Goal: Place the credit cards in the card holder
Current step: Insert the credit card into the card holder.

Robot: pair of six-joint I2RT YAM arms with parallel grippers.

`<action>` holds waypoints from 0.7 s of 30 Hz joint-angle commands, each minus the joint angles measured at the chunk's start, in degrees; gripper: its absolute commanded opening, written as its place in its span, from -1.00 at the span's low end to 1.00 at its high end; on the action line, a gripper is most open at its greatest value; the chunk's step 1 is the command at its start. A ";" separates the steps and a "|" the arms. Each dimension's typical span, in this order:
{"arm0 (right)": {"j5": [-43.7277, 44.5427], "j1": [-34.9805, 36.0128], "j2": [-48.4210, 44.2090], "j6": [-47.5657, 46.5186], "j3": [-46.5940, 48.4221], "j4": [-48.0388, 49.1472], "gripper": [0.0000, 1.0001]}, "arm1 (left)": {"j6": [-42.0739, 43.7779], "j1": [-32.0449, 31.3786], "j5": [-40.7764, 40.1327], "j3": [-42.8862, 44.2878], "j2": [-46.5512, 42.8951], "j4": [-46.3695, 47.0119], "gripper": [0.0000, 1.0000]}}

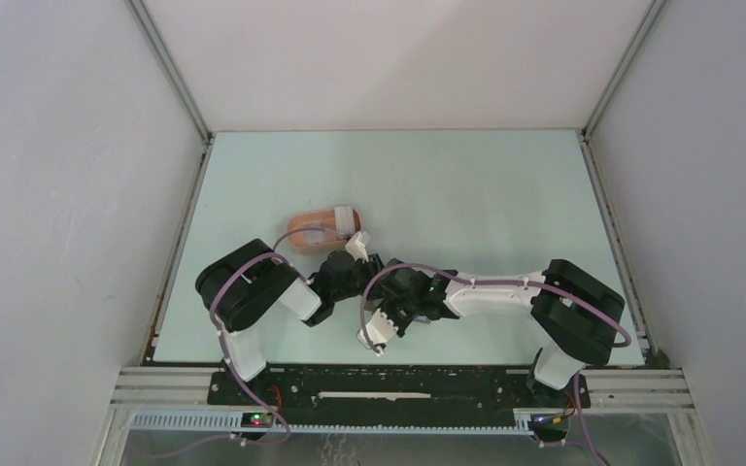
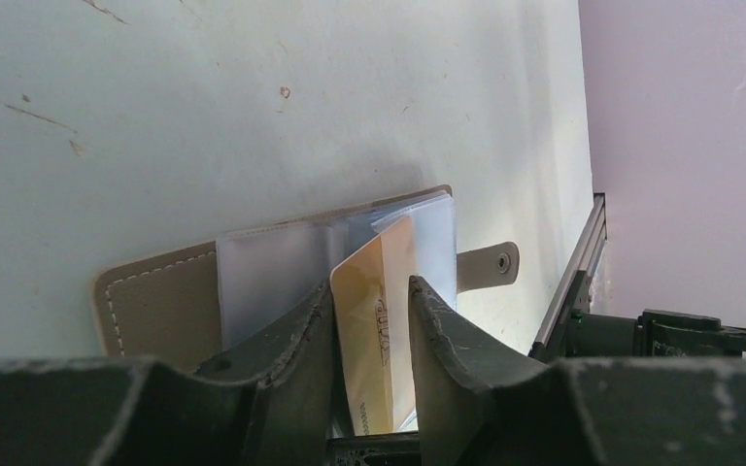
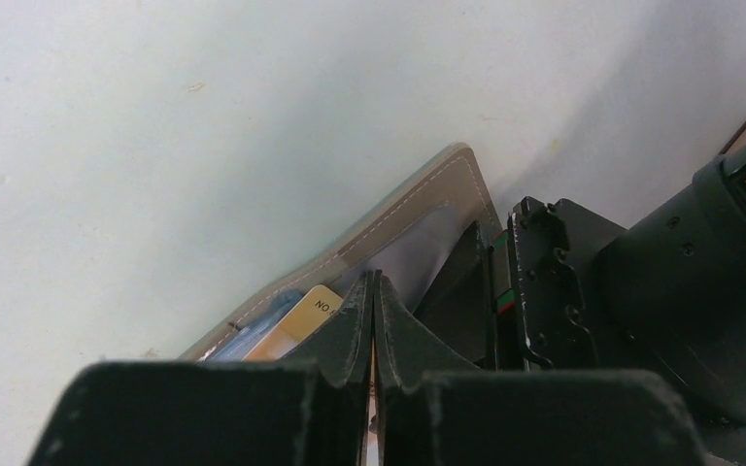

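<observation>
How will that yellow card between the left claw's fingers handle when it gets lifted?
The yellow card looks thin with straight edges, so it is probably stiff and very light. Its face looks smooth, so it could slip in the left claw. It sits tilted over the wallet, so it would likely fall flat if released.

A shallow salmon-pink oval tray with a raised rim lies flat on the worktop [image 1: 466, 184] just left of centre in the top view, long axis left to right. Something whitish lies across its right end; what it is cannot be told. A yellow-orange card [image 2: 374, 330] stands tilted on edge in the lower middle of the left wrist view, against the clear sleeves of the open grey wallet [image 2: 155, 301]. In the right wrist view its corner carries black lettering, with a bluish card edge [image 3: 253, 335] just left of it.
</observation>
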 commanded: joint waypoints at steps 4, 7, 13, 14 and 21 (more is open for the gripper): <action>2.13 0.40 -2.15 -3.93 1.40 -1.97 -0.89 | 2.92 -0.28 -0.39 0.86 3.12 -5.80 -0.20; 2.34 0.12 -3.65 -4.07 0.42 -3.11 -0.89 | 3.02 -0.15 -0.45 0.79 3.22 -5.81 -0.20; 3.12 -0.88 -6.05 -3.60 -2.01 -4.53 -0.89 | 3.37 0.24 -0.36 0.93 3.84 -5.89 -0.18; 2.87 -1.14 -6.36 -3.50 -2.40 -4.82 -0.89 | 3.37 0.28 -0.34 0.95 4.02 -5.89 -0.18; -2.01 -2.65 -9.44 -1.51 -3.33 -5.20 -0.84 | 3.37 0.41 -0.16 1.17 4.12 -5.89 -0.17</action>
